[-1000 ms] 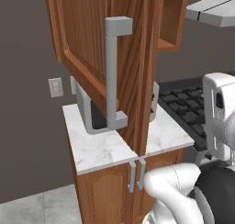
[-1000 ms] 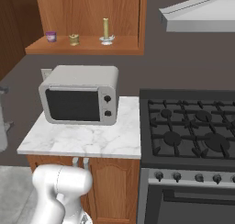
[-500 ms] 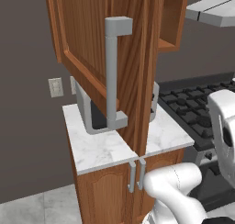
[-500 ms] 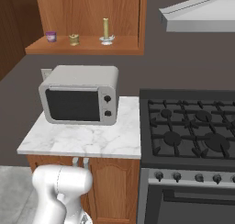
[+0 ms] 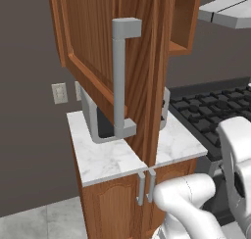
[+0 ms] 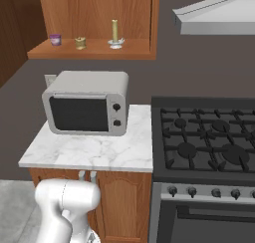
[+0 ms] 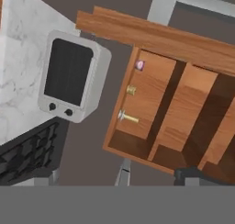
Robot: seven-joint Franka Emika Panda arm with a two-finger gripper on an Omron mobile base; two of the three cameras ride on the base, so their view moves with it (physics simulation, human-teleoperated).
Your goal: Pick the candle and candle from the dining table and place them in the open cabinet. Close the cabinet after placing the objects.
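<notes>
1. Right base view looks forward at a kitchen wall. You see the open reddish-brown wooden wall cabinet (image 6: 94, 48) high up, with its lower shelf exposed.
2. On that shelf, from left to right, stand a small purple jar (image 6: 55, 39), a short stubby golden-yellow candle (image 6: 80, 43), and a slim upright golden-yellow candle on a round silver dish base (image 6: 115, 35). All three are spaced apart, none touching.
3. Both candles appear to be already placed in the cabinet, so by my judgement the carrying part of the task is done.
4. Below the shelf, a grey microwave with a dark door (image 6: 87, 109) sits on a small white marble counter (image 6: 94, 155). A black gas stove (image 6: 206, 142) lies to its right.
5. Left base view shows the cabinet's panelled wooden door (image 5: 110, 61) swung wide open, towards the camera. Its long squared grey bar handle (image 5: 120, 81) runs vertically down the door's face.
6. Closing that door seems to be the one step left.
7. Hand view, rolled sideways, looks from a distance at the cabinet interior. You can make out the stick candle, the stubby candle and the purple jar along one shelf.
8. Two dark finger tips of the gripper (image 7: 156, 175) rise at the bottom of the hand view, set wide apart. Nothing lies between them, so the hand is fully spread and carries nothing.
9. Your hand looks well apart from the door handle, so I judge that a reach towards the door is needed next.
</notes>
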